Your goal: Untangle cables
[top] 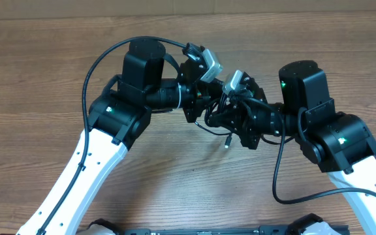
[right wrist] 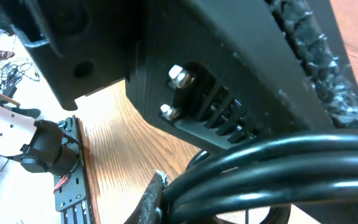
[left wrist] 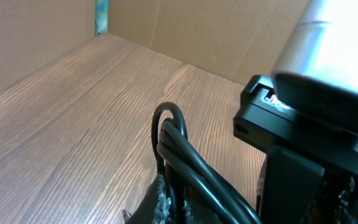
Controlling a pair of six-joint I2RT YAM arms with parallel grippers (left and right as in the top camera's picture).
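The cables (top: 218, 116) are a small black bundle held above the table's middle, between my two arms. One plug end (top: 228, 142) dangles below it. My left gripper (top: 205, 109) comes in from the left and is shut on the bundle. In the left wrist view the cables (left wrist: 173, 134) rise in a tight loop out of the left gripper (left wrist: 174, 198). My right gripper (top: 227, 121) comes in from the right, shut on the same bundle. In the right wrist view thick strands of the cables (right wrist: 278, 168) press against one finger (right wrist: 155, 198); the other finger is hidden.
Both wrists nearly touch over the wooden table (top: 175, 183). The left arm's black housing (right wrist: 229, 68) fills the right wrist view. A cardboard wall (left wrist: 197, 31) stands along the table's far edge. A metal rail (right wrist: 67, 186) lies at the table's near edge.
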